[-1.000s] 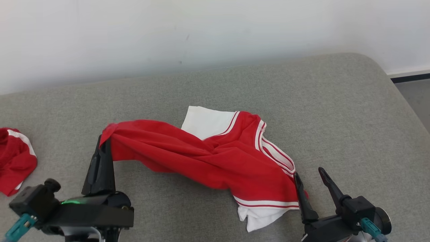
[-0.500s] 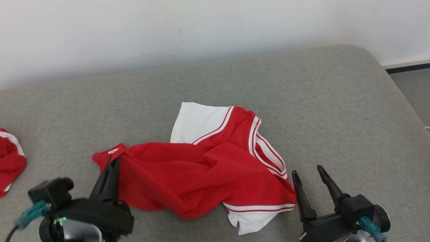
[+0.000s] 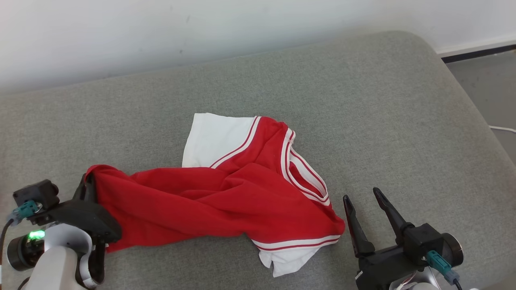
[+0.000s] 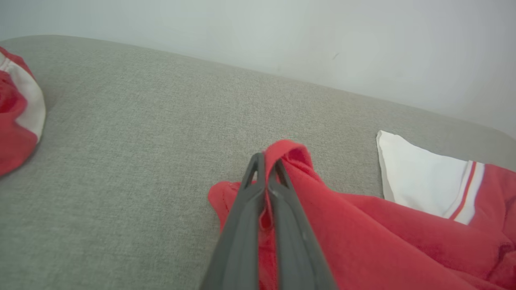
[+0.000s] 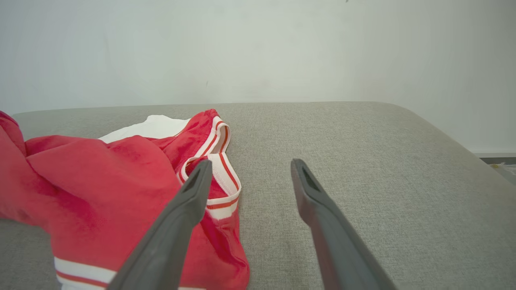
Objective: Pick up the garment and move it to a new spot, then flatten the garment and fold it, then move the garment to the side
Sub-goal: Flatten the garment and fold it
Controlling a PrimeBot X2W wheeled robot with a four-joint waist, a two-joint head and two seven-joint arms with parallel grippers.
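Here's your background stuff: a grey fabric cushion (image 3: 363,100) with a rounded far-right corner, pushed up against a plain white wall (image 3: 201,24). Past its right edge you've got grey floor (image 3: 487,92), a dark baseboard strip (image 3: 475,53) and a thin white cable (image 3: 503,129). Your left wrist view also catches a second red-and-white cloth (image 4: 16,112) bunched on the cushion at that view's left edge.

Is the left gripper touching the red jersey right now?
Touching: the left wrist view shows the left gripper shut on a fold of the red jersey.
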